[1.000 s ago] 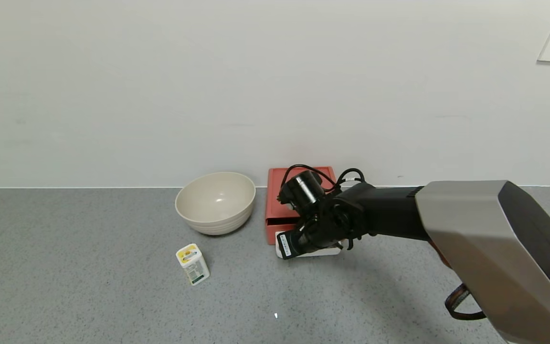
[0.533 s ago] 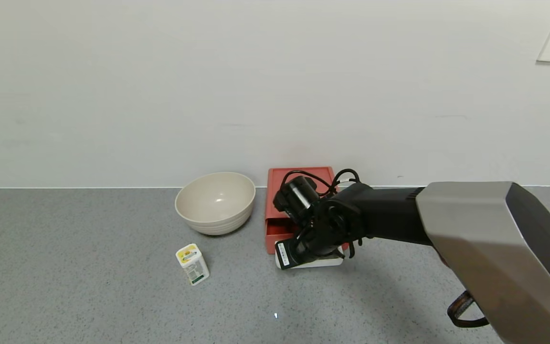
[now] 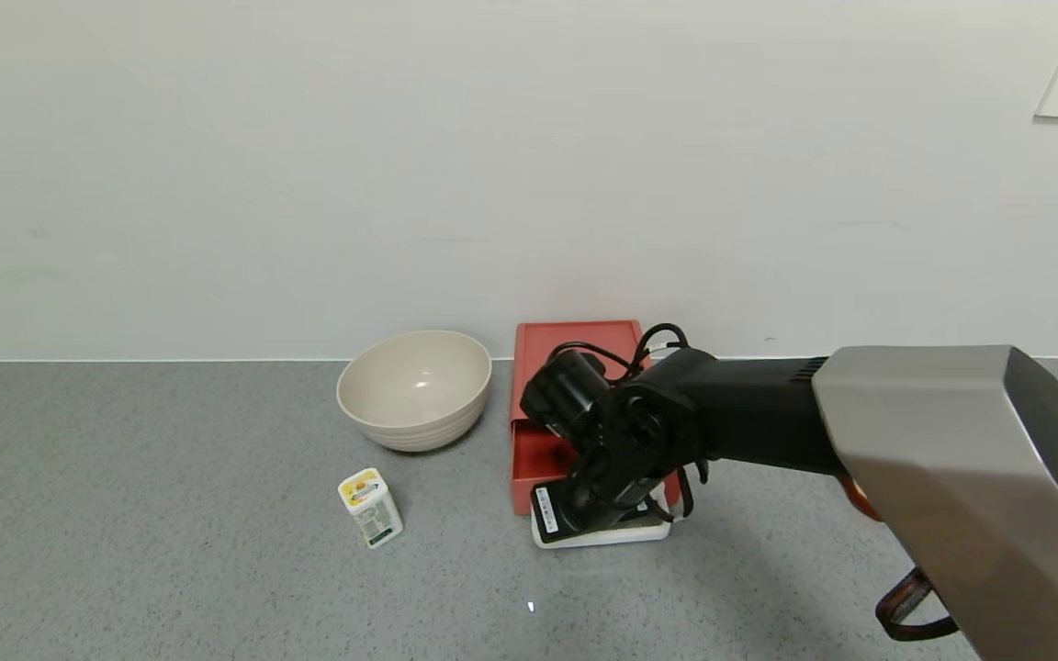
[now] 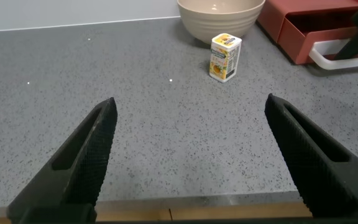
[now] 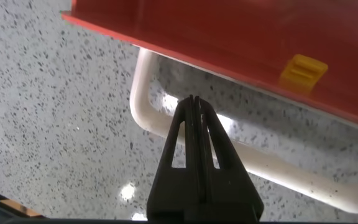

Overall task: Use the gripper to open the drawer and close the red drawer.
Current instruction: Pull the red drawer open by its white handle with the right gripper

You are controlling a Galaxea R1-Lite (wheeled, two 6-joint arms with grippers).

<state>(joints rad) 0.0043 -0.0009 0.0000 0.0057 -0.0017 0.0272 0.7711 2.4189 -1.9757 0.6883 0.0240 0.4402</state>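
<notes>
The salmon-red drawer box (image 3: 577, 336) stands by the wall, right of the bowl. Its drawer (image 3: 534, 462) is pulled partly out, and the white loop handle (image 3: 604, 536) lies low over the table. My right gripper (image 3: 584, 516) is over the handle. In the right wrist view its fingers (image 5: 193, 101) are pressed together, their tips inside the loop of the handle (image 5: 143, 111), below the red drawer front (image 5: 229, 31). My left gripper (image 4: 190, 102) is open and empty above the table's near edge, far from the drawer (image 4: 309, 31).
A beige bowl (image 3: 414, 387) stands just left of the drawer box. A small white bottle with a yellow label (image 3: 370, 507) stands in front of the bowl. The wall runs close behind. A brown strap (image 3: 906, 601) hangs under my right arm.
My right gripper has moved toward the table's front with its tips in the handle. The drawer has slid farther out of the box. The left arm has not moved.
</notes>
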